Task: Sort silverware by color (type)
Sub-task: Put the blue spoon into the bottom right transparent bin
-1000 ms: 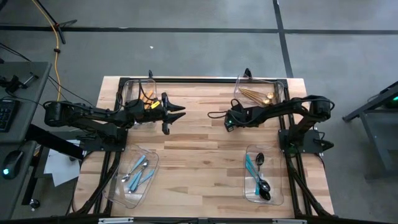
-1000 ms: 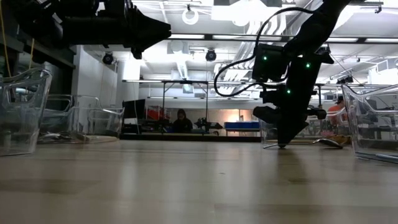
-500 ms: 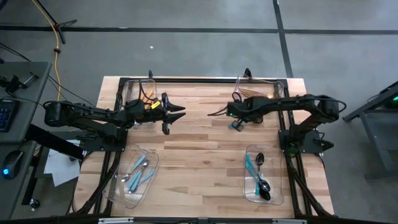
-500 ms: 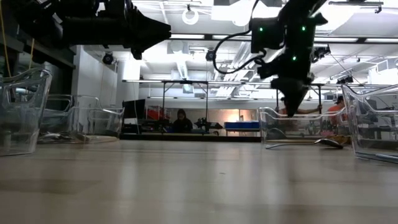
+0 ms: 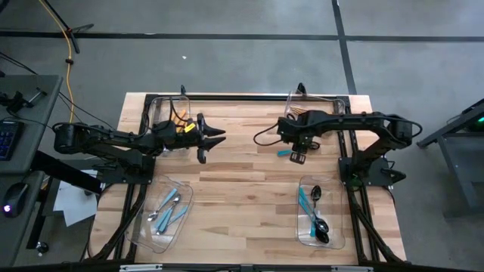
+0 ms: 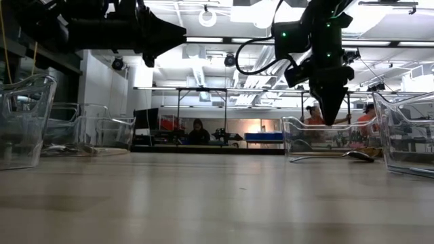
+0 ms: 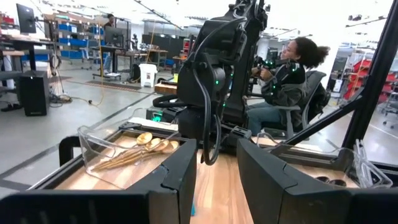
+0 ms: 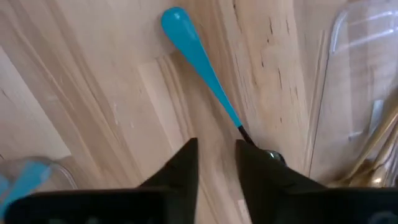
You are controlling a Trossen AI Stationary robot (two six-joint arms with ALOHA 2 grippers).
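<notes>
Pale wooden worktop [image 5: 242, 189] with plank grain. A teal-handled black utensil [image 8: 200, 61] lies on it. Gold cutlery [image 7: 134, 149] fills one clear bin [image 7: 93, 140]; teal-handled black spoons [image 5: 314, 211] another; light-blue-handled silver pieces [image 5: 168, 208] a third. Both arms are black.

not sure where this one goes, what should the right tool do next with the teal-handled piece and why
Probably carry the teal-handled piece to the right-side bin that already holds teal-handled black pieces: the piece sits at the raised right tool, near the gold pieces. Left tool waits mid-table.
</notes>
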